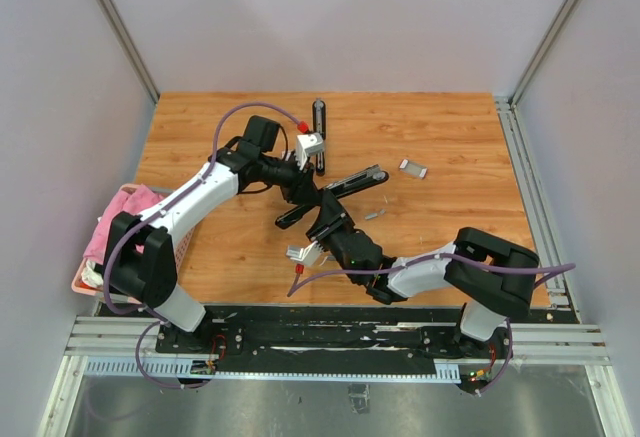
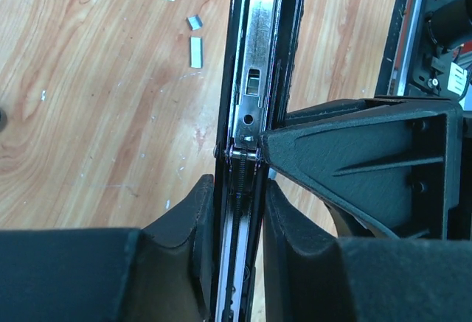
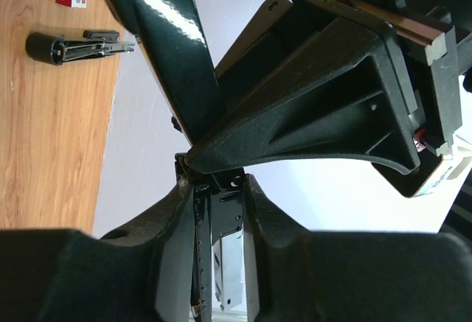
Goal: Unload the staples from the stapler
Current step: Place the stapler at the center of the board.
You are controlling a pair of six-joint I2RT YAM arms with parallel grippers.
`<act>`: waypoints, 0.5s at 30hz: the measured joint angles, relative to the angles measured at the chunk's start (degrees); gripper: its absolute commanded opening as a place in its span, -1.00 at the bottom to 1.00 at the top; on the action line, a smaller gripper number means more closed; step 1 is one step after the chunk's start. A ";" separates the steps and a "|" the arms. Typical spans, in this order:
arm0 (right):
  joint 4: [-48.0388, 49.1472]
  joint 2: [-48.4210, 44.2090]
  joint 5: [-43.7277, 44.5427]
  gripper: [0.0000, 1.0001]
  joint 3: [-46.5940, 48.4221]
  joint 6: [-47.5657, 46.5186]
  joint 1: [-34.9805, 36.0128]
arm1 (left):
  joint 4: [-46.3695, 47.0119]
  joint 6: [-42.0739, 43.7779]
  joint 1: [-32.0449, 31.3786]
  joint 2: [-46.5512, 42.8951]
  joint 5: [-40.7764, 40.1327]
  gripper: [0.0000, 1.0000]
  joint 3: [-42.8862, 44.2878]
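- Left wrist view: the left gripper (image 2: 237, 197) is clamped tight on the silver magazine rail of the stapler (image 2: 254, 79); the right gripper (image 3: 214, 189) pinches the same stapler from the near side
- staples (image 2: 195, 51): a couple of loose strips lie on the wood just right of the stapler; can't tell if more sit in the rail
- risk: the two grippers are practically touching; uneven pulling could twist the hinge, or the rail slips and flings staples
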 measured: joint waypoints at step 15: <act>3.48 -4.24 -2.47 0.67 -1.38 5.42 -5.07 | 6.51 -7.98 -0.26 1.22 -11.04 -1.00 0.02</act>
